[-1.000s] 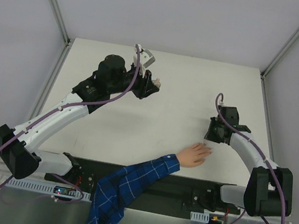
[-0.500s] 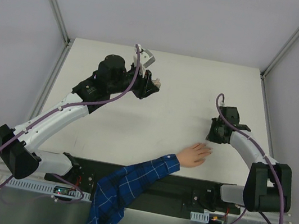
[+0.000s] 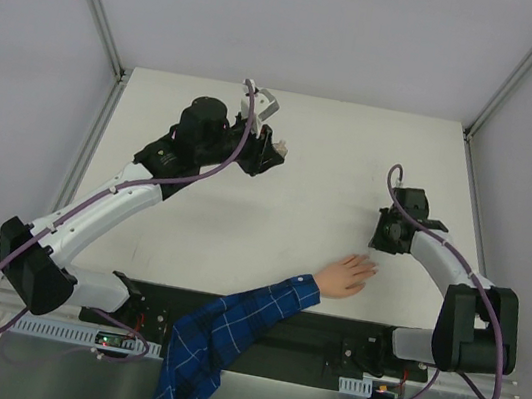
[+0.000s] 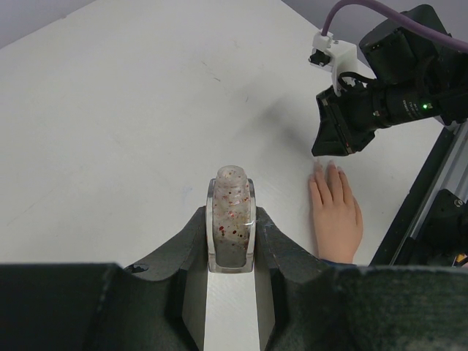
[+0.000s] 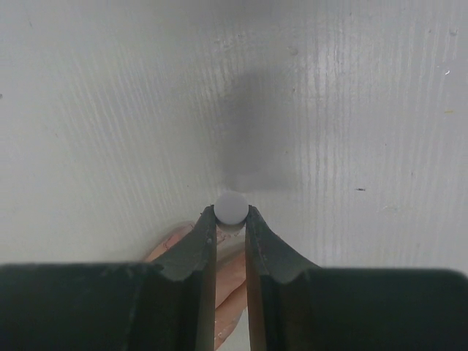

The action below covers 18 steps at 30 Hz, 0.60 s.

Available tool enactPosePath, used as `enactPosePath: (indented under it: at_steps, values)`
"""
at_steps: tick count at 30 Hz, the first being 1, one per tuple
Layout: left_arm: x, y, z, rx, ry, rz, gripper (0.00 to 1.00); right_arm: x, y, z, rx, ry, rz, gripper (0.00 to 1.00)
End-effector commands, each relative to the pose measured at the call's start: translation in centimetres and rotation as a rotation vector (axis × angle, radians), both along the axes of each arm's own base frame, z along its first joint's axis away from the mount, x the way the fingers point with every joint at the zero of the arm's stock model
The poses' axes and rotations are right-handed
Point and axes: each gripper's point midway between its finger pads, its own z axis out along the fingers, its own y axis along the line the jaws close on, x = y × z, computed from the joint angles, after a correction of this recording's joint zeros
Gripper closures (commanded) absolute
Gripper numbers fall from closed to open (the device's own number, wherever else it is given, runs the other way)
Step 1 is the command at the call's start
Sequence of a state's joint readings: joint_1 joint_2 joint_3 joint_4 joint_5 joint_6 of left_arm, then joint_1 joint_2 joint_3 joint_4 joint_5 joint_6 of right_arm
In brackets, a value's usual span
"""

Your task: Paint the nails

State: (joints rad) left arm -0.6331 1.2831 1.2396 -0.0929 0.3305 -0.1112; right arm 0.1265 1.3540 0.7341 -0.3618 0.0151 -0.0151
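Note:
A pale hand (image 3: 345,275) with a blue plaid sleeve (image 3: 224,335) lies flat near the front of the table. Its nails (image 4: 327,167) match the skin and are hard to make out. My left gripper (image 3: 276,149) is far back, shut on a clear glass polish bottle (image 4: 232,201) flecked with red glitter. My right gripper (image 3: 381,240) hovers just beyond the fingertips, pointing down. It is shut on a round white brush cap (image 5: 231,206). The hand's fingers (image 5: 174,243) show under its jaws, and the brush tip is hidden.
The white table (image 3: 331,169) is bounded by metal frame posts (image 3: 95,0) at the back corners. A black rail (image 3: 325,336) with the arm bases runs along the near edge. The plaid sleeve crosses that rail.
The right gripper has shifted slightly right with the cap still in it. The left arm has edged a little to the right. The hand has not moved.

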Motion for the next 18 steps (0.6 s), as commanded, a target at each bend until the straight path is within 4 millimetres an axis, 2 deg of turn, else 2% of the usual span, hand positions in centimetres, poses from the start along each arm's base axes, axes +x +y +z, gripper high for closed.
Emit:
enactPosePath:
  at_steps: [1,11,18]
  values:
    - [1.0,0.2,3.0,-0.036,-0.087,0.015,1.0,2.3,0.1,2.1,0.012,-0.084,-0.018,1.0]
    - [1.0,0.2,2.9,-0.035,-0.085,0.014,1.0,1.6,0.2,1.3,0.016,-0.048,-0.01,1.0]
    - [0.9,0.4,2.7,-0.032,-0.083,0.015,1.0,0.7,1.2,1.1,0.025,-0.025,0.002,1.0]
